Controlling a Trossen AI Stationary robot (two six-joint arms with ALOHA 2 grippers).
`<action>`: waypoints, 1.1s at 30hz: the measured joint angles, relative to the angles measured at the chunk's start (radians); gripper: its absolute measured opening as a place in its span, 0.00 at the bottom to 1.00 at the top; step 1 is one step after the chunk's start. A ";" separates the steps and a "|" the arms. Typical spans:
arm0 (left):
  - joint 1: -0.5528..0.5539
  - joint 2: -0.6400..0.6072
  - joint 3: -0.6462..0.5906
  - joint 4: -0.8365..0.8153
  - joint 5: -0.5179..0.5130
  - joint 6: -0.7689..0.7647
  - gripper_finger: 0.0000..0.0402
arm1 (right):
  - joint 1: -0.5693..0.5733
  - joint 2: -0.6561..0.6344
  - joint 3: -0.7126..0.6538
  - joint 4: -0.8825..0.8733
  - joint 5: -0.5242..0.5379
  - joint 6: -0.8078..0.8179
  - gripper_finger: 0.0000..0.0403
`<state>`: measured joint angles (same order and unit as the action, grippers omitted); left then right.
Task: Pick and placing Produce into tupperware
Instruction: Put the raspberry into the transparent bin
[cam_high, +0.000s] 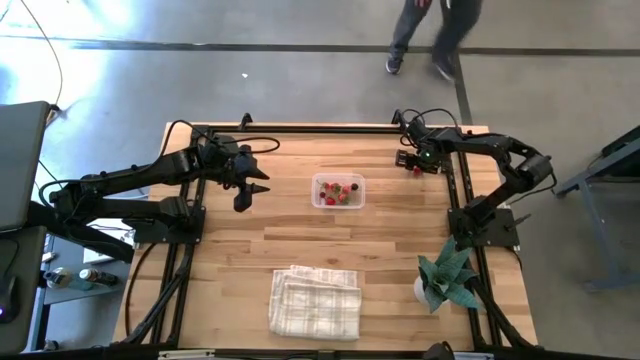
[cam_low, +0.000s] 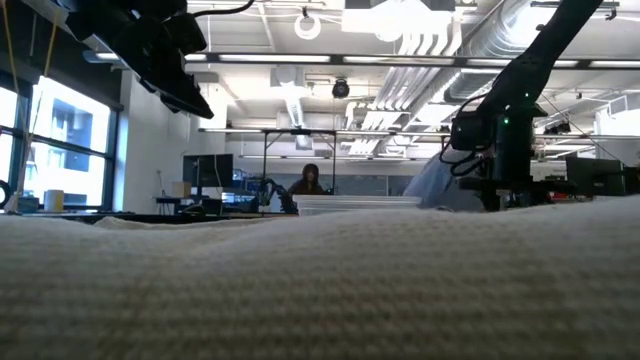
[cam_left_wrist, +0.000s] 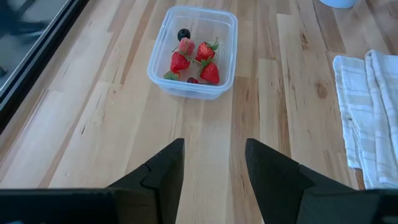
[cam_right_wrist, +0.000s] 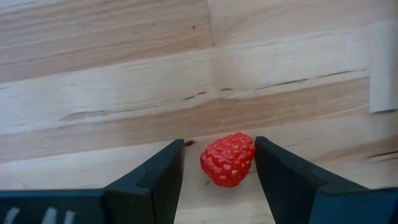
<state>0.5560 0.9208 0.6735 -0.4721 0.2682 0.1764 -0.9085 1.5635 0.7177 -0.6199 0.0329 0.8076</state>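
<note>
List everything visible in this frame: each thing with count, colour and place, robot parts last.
tupperware: one, clear, mid-table toward the far edge.
produce in the tupperware: about four red strawberries, one dark berry and a small dark red piece.
raspberry: one, red, on the wood at the far right corner, between the right claw's fingers.
folded cloth: one, white checked, near edge of the table.
plant: one, green in a white pot, near right side.
table: one, light wood, dark frame.
person: one, walking on the floor beyond the table.
left claw: open, raised, left of the tupperware.
right claw: open, down around the raspberry.
</note>
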 joint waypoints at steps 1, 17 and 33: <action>0.000 0.000 0.000 0.000 0.000 0.000 0.40 | 0.000 0.000 0.000 -0.001 -0.002 0.000 0.47; 0.000 0.000 0.000 0.000 0.000 0.000 0.40 | 0.000 0.000 -0.002 -0.006 -0.010 0.005 0.35; 0.000 0.000 0.000 0.000 0.000 0.000 0.40 | 0.002 0.005 0.046 -0.021 -0.005 -0.008 0.35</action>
<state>0.5561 0.9207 0.6735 -0.4721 0.2681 0.1762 -0.9066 1.5684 0.7633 -0.6409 0.0283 0.7999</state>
